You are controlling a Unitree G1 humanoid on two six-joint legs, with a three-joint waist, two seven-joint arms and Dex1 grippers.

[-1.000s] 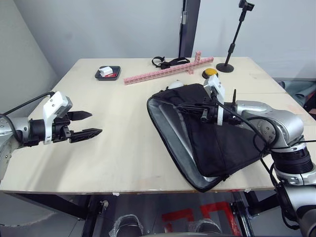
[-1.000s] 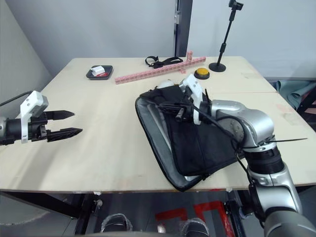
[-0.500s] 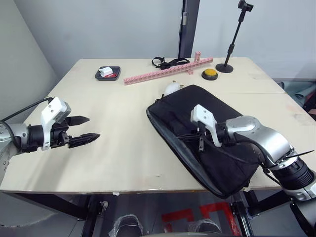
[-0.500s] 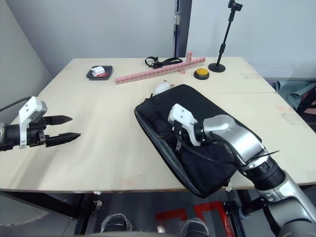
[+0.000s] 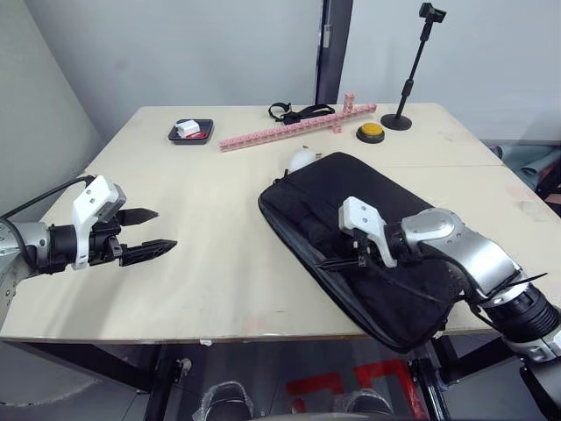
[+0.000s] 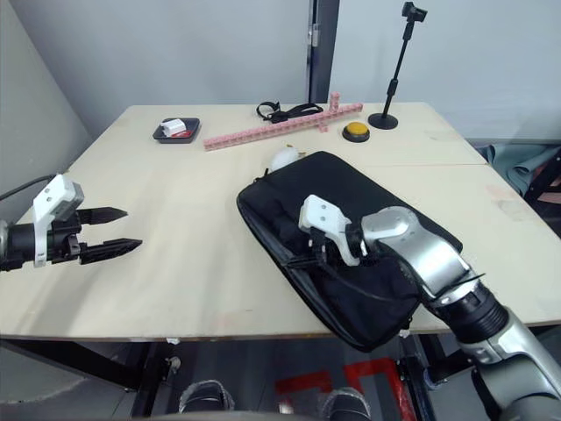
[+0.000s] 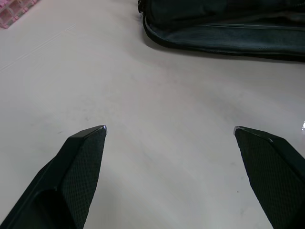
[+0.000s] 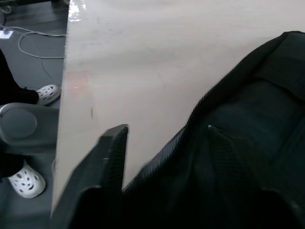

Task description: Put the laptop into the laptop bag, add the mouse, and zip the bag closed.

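The black laptop bag (image 5: 386, 219) lies flat on the right half of the table, its flap down over the grey lining and its near corner overhanging the table's front edge. My right gripper (image 5: 331, 261) rests at the bag's left front edge. In the right wrist view its fingers (image 8: 112, 157) stand apart, open, with the bag's zipper edge (image 8: 190, 129) running between them. My left gripper (image 5: 166, 227) hovers open above bare table at the left, well clear of the bag, with nothing between its fingers (image 7: 83, 157). The laptop and the mouse are out of view.
A white rounded thing (image 5: 302, 159) sits just behind the bag's far corner. Further back lie a pink block strip (image 5: 294, 127), a black strap (image 5: 298, 110), a yellow button (image 5: 372, 132), a small dark tray (image 5: 191, 131) and a stand (image 5: 405, 118). The wooden table (image 5: 219, 254) is bare between my grippers.
My right gripper brought the raised flap down over the bag, moved toward the front edge and opened. The left gripper drew back slightly and stayed open.
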